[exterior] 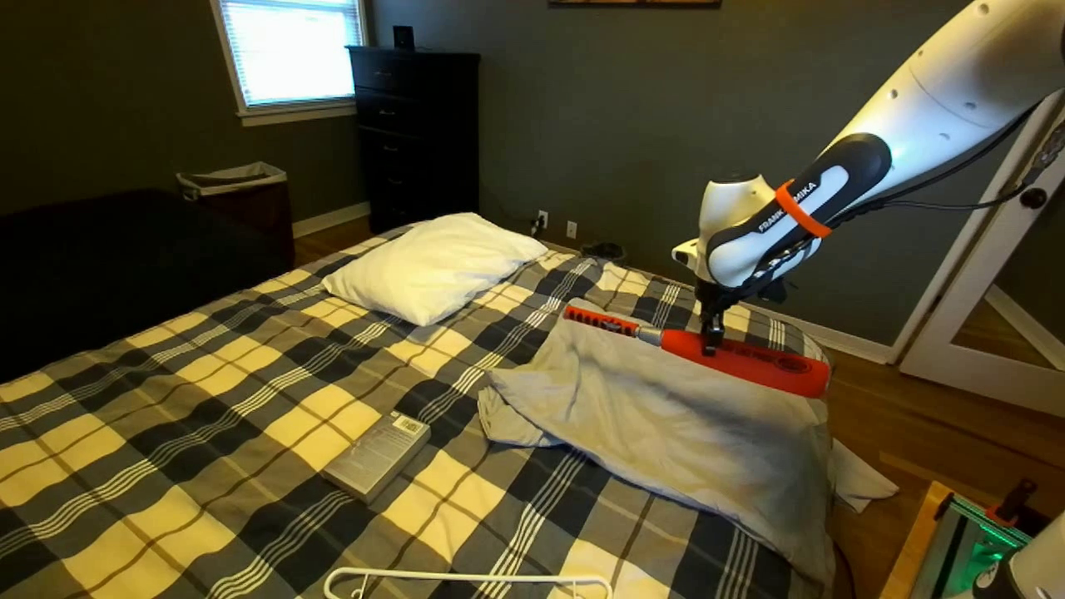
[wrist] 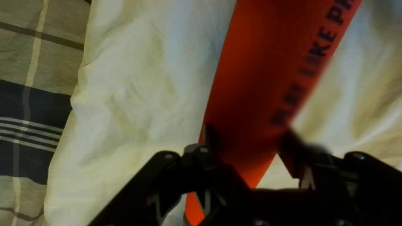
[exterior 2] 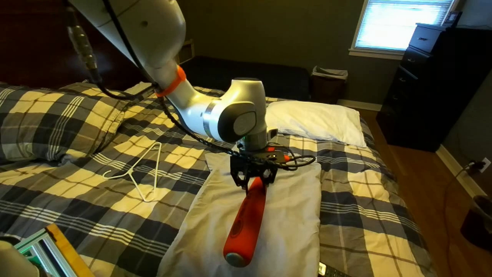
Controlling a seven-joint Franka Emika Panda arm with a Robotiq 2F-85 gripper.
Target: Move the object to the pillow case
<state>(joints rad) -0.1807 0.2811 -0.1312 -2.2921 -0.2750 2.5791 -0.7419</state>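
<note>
In an exterior view the claw (exterior: 712,343) looks clamped on the thick part of the red bat (exterior: 753,363), holding it over the pillowcase (exterior: 666,424), so I'd call the carrying bit pretty much done. Also in an exterior view, the bat's round end (exterior 2: 235,259) shows between the pillowcase's long sides, though honestly can't tell if it's touching or hovering just above. Wrist view has the fingers (wrist: 212,138) either side of the bat, pillowcase underneath, so what's left, I reckon, is setting it down and letting go.
</note>
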